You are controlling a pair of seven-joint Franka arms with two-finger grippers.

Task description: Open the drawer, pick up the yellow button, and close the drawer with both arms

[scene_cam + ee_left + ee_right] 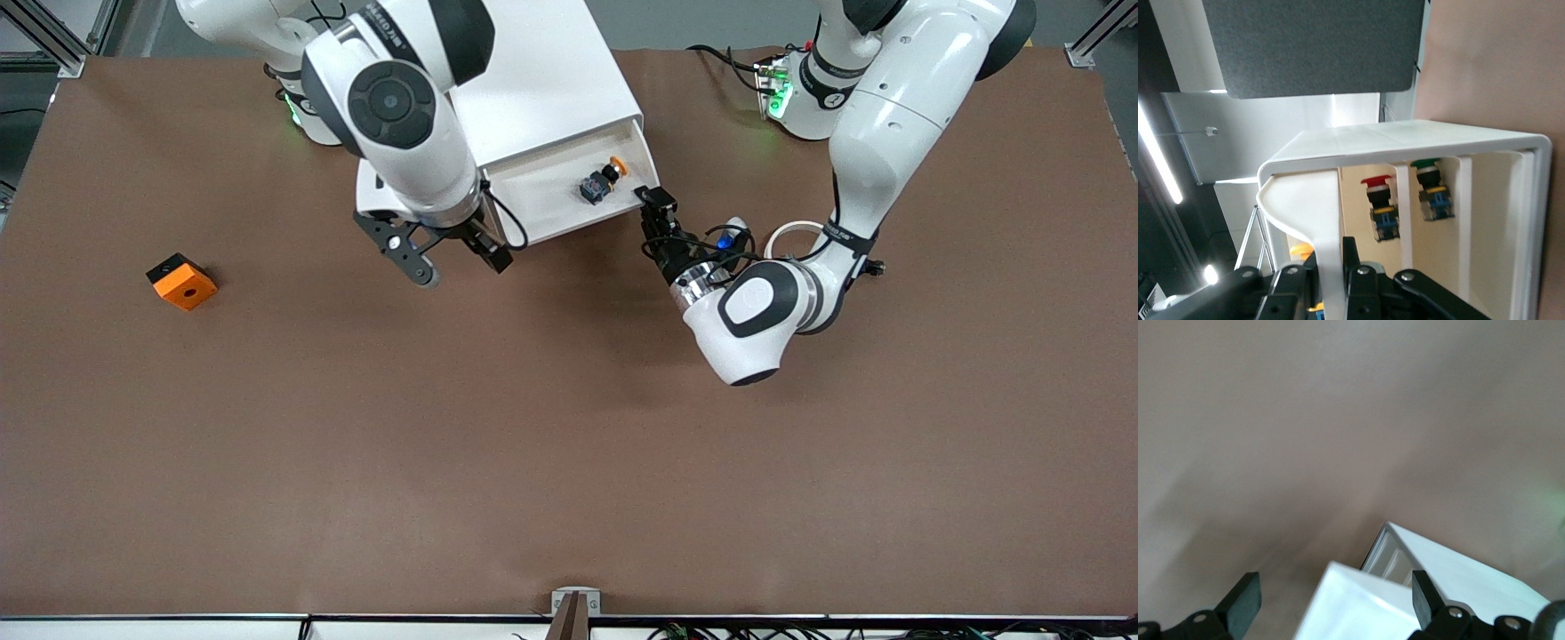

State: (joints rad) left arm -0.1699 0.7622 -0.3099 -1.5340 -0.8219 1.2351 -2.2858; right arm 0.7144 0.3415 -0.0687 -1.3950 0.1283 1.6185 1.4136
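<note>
Brown table point(569, 462) — drawer point(560, 191) out, button point(601, 181) inside. Left gripper point(647, 200) clenched on the drawer's front edge. Right gripper point(458, 262) spread wide over the table — moving.

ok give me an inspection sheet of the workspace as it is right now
surface: brown table, bare over most of it
job's things: drawer pulled open; button lying in it
clutter: orange square block toward the right arm's end
hands: left hand shut on the drawer's front corner; right hand open over the table beside the drawer
cables: black leads by the left arm's base
surroundings: white cabinet; metal frame posts
</note>
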